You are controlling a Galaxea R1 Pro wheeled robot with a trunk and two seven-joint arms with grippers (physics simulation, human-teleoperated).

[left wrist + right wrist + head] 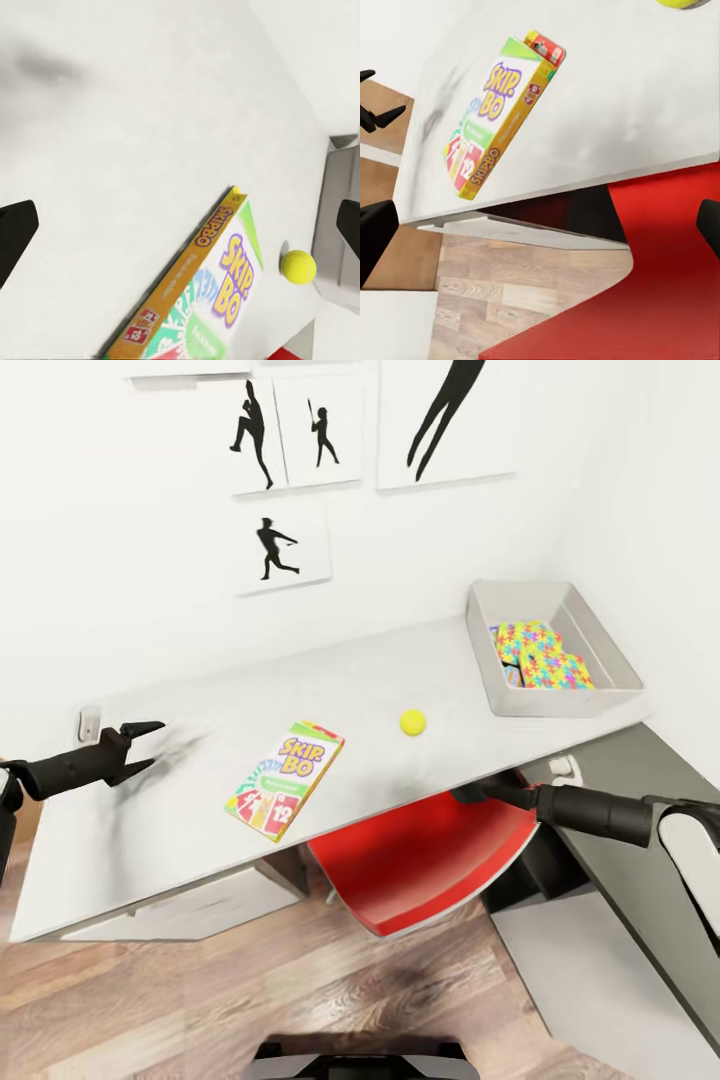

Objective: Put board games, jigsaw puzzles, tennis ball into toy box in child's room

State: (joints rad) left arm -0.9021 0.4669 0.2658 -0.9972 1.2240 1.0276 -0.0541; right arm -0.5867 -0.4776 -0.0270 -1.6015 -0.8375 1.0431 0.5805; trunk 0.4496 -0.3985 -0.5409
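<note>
SKIP-BO box [285,780] lies flat near the table [200,700] front edge, tennis ball [413,722] just beside it, both well apart from the toy box [590,705] with 2 jigsaw puzzles [542,654] inside. Left hand [140,750] hovers spread and empty over the table; right hand [480,792] sits low by the red chair [420,860], also open and empty. Risk imo: nudging the ball sends it rolling off, or the box gets shoved over the edge.

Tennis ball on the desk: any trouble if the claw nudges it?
The ball is round and sits free on the smooth desk, so it would likely roll, perhaps off the near edge. It looks small and probably light.
</note>
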